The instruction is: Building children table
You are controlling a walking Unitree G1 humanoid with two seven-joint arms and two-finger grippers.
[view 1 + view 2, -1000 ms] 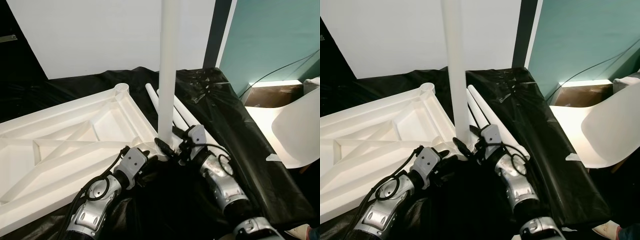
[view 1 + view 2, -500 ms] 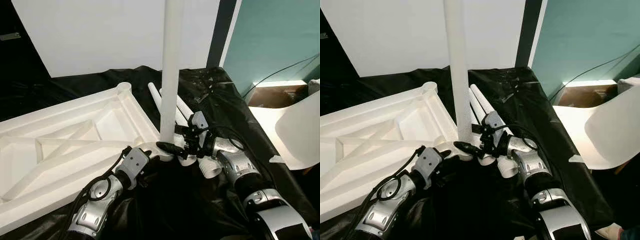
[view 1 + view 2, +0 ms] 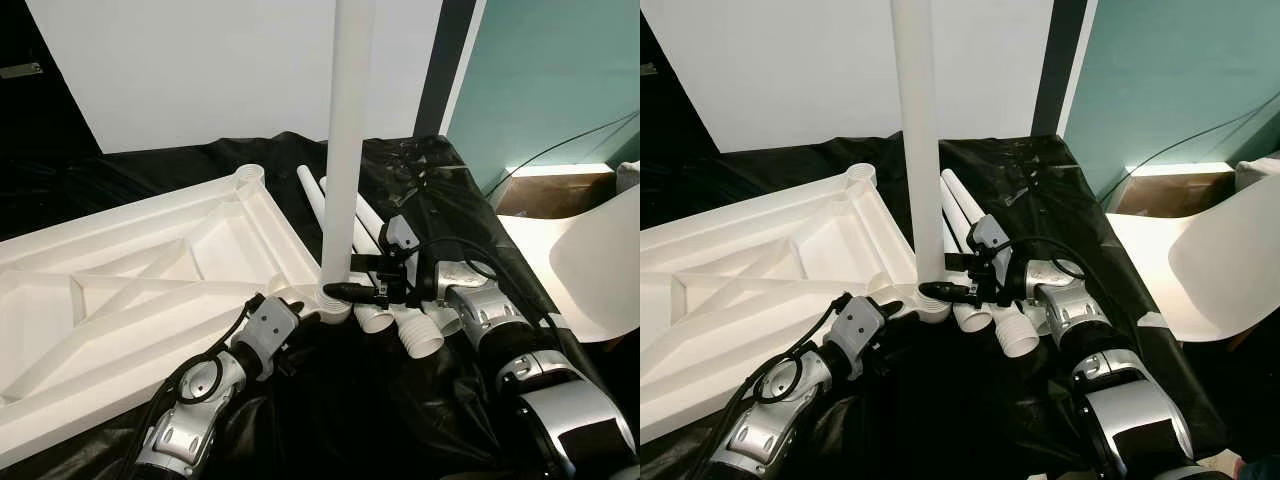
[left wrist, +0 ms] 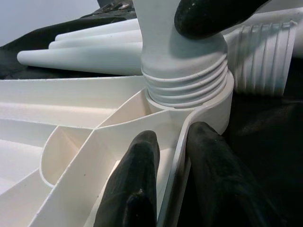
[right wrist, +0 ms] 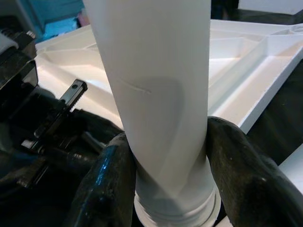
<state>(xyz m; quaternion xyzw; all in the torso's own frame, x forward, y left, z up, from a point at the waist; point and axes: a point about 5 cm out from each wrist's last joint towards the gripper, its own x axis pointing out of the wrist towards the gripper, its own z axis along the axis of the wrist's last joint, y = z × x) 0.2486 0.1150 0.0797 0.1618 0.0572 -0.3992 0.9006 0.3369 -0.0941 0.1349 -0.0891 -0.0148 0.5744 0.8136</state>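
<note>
Two silver, ribbed metal arms are seen, looped with black cables; each end effector, left (image 3: 300, 312) and right (image 3: 352, 291), is tipped with glossy black fingers (image 5: 113, 182).

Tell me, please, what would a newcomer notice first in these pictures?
First, the tall white table leg standing upright in the corner socket of the upside-down white tabletop, on black sheeting. The right pincer clamps the leg just above its threaded base, while the left pincer pinches the tabletop's rim beside the socket. More loose legs lie just behind.
</note>
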